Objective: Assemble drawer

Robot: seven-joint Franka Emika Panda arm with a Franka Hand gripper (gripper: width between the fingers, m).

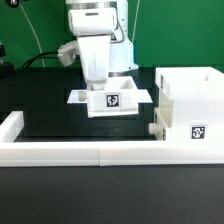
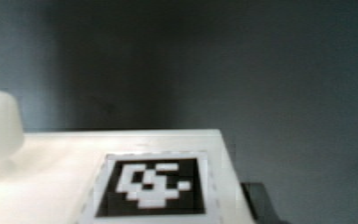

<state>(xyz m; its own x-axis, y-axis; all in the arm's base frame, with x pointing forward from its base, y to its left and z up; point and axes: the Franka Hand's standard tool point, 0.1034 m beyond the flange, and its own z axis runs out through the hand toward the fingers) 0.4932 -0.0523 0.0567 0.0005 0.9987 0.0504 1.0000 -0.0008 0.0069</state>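
Hand [image 1: 99, 88] is gripping small white tagged plastic tray [image 1: 112, 101], apart from all edges of black worktop [image 1: 45, 112]; closed.

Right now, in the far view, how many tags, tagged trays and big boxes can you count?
Tags: 5
Tagged trays: 1
Big boxes: 1
Total: 7
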